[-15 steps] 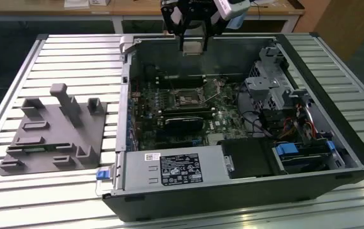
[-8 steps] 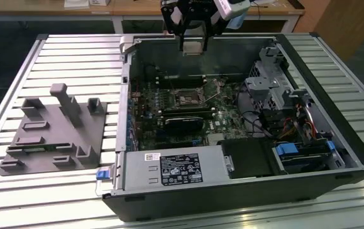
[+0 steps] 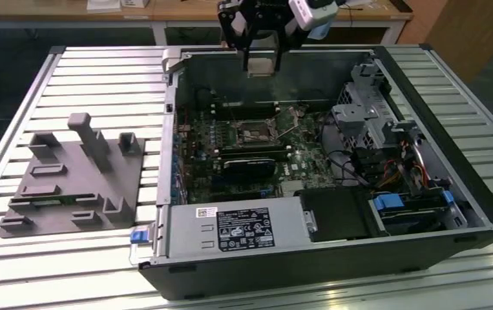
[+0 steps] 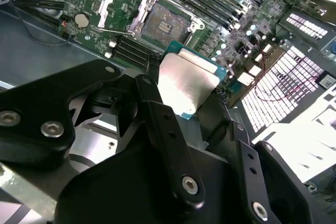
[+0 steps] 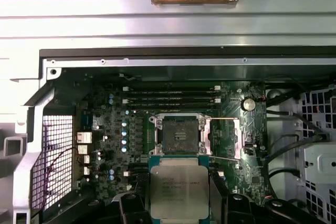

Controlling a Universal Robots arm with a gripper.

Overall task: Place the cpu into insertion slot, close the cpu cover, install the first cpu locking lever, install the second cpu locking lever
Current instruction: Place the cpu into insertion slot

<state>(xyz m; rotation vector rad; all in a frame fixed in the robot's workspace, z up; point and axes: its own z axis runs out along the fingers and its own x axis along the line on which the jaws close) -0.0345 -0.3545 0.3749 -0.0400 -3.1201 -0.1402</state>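
My gripper (image 4: 186,98) is shut on the cpu (image 4: 188,83), a flat square chip with a dull silver top on a green edge, held by two opposite sides. In the first wrist view the cpu (image 5: 178,190) hangs between the black fingers (image 5: 131,205), above the board and short of the insertion slot (image 5: 178,134). The slot (image 4: 165,24) is a dark square socket with bare contacts. The cpu cover (image 5: 224,137) is swung open beside it, also seen as a silvery frame (image 4: 122,4). In the exterior view the gripper (image 3: 261,64) hovers over the case's far wall, short of the slot (image 3: 255,132).
The open computer case (image 3: 453,194) lies on a slatted metal table (image 3: 99,84). Long black memory slots (image 5: 170,95) run beside the socket. A power supply (image 3: 229,229) and a black module (image 3: 336,213) fill the near end. A grey fixture block (image 3: 73,181) sits on the exterior view's left.
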